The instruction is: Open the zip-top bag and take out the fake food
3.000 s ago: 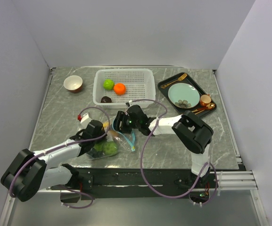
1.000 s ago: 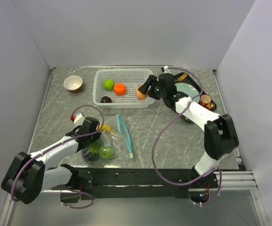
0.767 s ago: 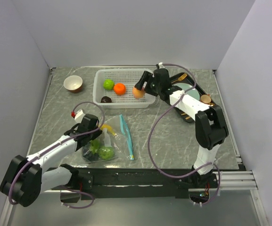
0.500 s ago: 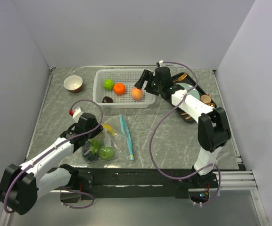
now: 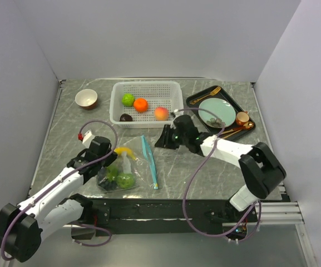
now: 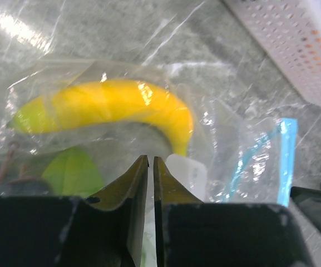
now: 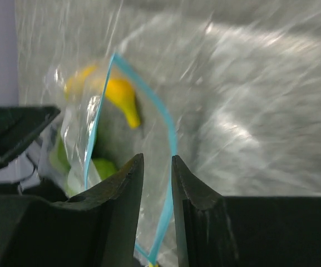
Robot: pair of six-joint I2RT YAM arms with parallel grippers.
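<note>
"Where's the zip-top bag (image 5: 138, 167)?"
"At eight o'clock from the right gripper (image 5: 163, 140), whose fingers are slightly parted and empty. The left gripper (image 6: 151, 159) pinches its film, with the banana (image 6: 104, 105) at three o'clock."

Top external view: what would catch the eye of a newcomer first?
The clear zip-top bag lies at the front left, its teal zip strip parted, with a yellow banana and a green fruit inside. Behind it, the white perforated basket holds an orange, a green ball, a peach and a dark piece.
</note>
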